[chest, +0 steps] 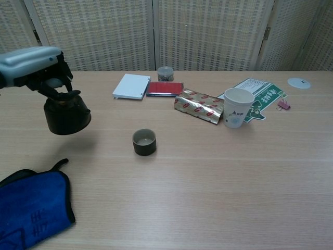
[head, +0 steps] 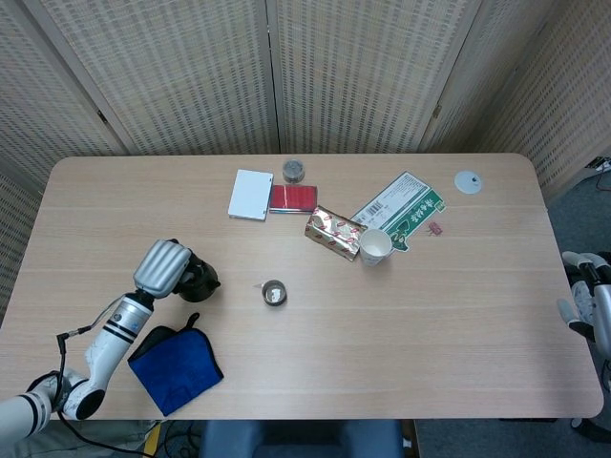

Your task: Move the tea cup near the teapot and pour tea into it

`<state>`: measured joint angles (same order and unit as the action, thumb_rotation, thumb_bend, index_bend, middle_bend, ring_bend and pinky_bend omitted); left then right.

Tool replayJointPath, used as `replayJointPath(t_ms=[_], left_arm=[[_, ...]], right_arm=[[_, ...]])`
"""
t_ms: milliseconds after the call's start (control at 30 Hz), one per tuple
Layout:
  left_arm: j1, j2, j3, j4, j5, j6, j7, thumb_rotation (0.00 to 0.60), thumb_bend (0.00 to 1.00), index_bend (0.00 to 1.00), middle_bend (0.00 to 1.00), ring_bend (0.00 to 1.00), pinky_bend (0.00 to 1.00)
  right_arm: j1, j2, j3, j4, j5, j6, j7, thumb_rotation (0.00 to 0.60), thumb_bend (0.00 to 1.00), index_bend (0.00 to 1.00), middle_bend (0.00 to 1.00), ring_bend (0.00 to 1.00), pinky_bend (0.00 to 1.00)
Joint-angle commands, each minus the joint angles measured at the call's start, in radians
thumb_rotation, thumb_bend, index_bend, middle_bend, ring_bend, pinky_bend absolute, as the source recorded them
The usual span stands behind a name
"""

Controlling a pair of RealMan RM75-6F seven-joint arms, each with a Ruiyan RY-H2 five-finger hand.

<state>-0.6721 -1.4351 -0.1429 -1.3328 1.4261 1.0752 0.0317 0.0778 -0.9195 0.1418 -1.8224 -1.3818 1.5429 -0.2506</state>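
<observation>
Chest view: left robot hand, fingers closed on the top handle of a dark teapot, which hangs clear of the bench. Tea cup, small, dark, upright on the bench, to the right of that hand and a little nearer the camera, apart from the teapot. Blue cloth on the bench below the hand, at the near edge. Paper cup, foil packet, white box and red packet well to the hand's right and further back. Head view: right robot hand off the bench's right edge, its fingers apart.
</observation>
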Motion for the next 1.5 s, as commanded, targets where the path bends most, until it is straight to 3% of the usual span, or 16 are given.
replayJointPath(t_ms=[33, 1500], left_arm=[[-0.011, -0.016, -0.004, 0.006, 0.001, -0.004, 0.015, 0.498, 0.39, 1.0, 1.0, 0.96, 0.56], [-0.142, -0.299, 0.007, 0.287, 0.125, 0.079, 0.217, 0.505, 0.39, 1.0, 1.0, 0.96, 0.56]], right_arm=[[-0.001, 0.0, 0.0, -0.001, 0.0, 0.0, -0.002, 0.6, 0.23, 0.29, 0.3, 0.2, 0.27], [-0.018, 0.014, 0.005, -0.002, 0.024, 0.01, -0.001, 0.6, 0.23, 0.29, 0.3, 0.2, 0.27]])
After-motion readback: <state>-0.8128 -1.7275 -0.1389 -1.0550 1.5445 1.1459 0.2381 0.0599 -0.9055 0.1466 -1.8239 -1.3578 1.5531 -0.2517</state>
